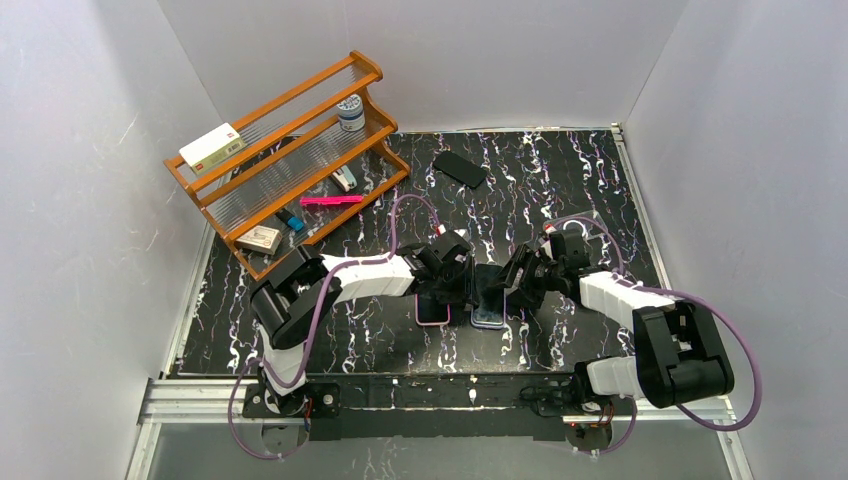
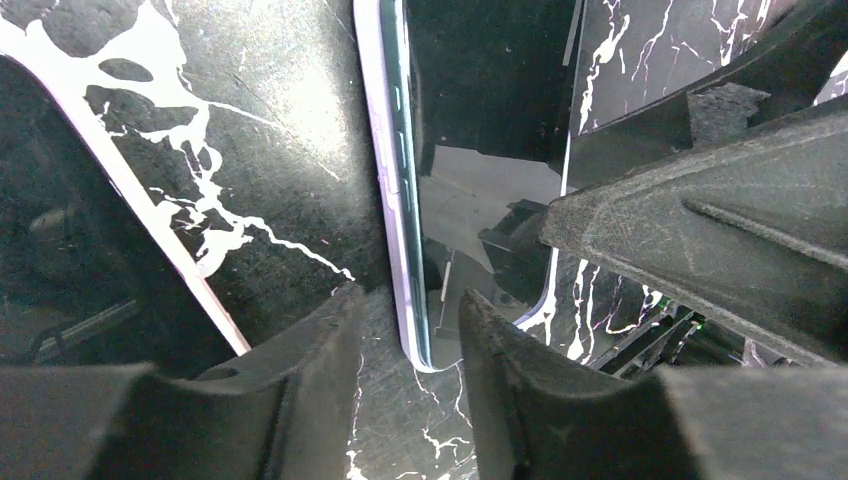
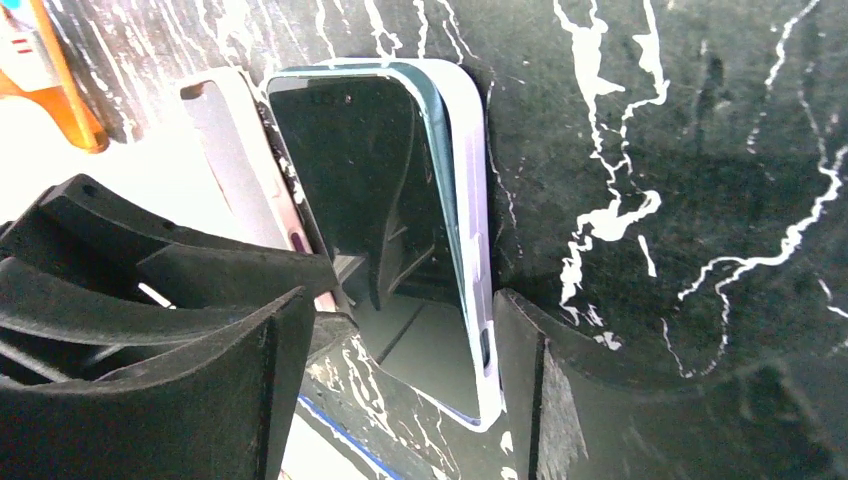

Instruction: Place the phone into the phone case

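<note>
Spread right pincer fingers straddle the near end of the phone, which sits partly in a pale lilac case on the surface. The left pincer, also spread, brackets its corner. A pink case lies just beside it.

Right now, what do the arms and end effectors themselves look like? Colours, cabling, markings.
Both alike: left arm and right arm have white link shells with bulky black joint housings. A purple cable loops loosely along each. Left end effector and right end effector each carry two matte black, wedge-shaped fingers with a rough, grainy surface. No readable markings.
</note>
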`<action>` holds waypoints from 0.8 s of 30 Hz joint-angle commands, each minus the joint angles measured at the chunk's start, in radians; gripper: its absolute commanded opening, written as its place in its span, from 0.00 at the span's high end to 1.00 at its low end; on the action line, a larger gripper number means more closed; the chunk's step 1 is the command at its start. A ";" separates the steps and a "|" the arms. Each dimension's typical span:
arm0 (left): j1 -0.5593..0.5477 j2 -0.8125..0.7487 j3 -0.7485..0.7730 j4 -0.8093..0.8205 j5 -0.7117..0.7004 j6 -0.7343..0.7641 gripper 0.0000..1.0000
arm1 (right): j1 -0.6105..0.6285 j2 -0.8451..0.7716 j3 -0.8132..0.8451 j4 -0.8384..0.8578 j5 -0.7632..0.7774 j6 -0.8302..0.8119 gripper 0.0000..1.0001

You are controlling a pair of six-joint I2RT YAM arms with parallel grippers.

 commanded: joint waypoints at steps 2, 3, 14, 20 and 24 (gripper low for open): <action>-0.004 -0.002 -0.031 0.028 0.018 -0.004 0.68 | -0.002 0.018 -0.057 0.168 -0.087 0.046 0.25; -0.004 0.001 -0.035 0.030 0.024 -0.006 0.69 | -0.002 0.012 -0.062 0.189 -0.103 0.061 0.25; -0.004 -0.003 -0.062 0.096 0.103 -0.029 0.80 | -0.016 -0.039 -0.150 0.498 -0.306 0.295 0.23; -0.004 -0.006 -0.066 0.101 0.112 -0.032 0.80 | -0.018 -0.044 -0.202 0.622 -0.379 0.342 0.23; -0.005 -0.015 -0.067 0.105 0.114 -0.032 0.77 | -0.016 -0.033 -0.214 0.646 -0.422 0.338 0.24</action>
